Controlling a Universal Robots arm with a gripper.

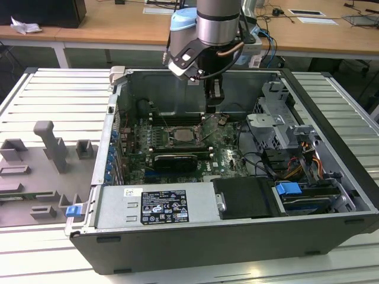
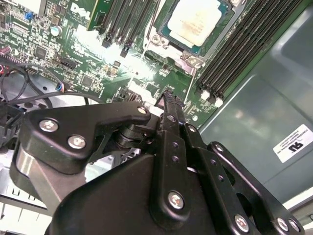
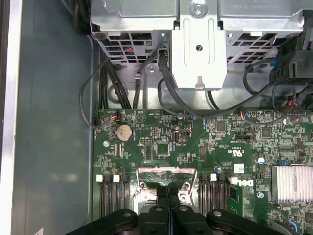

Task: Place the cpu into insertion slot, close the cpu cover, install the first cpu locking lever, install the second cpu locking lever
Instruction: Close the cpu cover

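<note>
The cpu (image 1: 183,135) is noted seated at mid-frame in the exterior view; the pressed-together pincer (image 2: 168,94) is judged best lowered squarely onto the lever (image 2: 190,87).

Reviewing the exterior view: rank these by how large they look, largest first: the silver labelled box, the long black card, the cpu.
1. silver labelled box: largest, though it also lies nearest the camera.
2. long black card.
3. cpu: clearly smallest.
</note>
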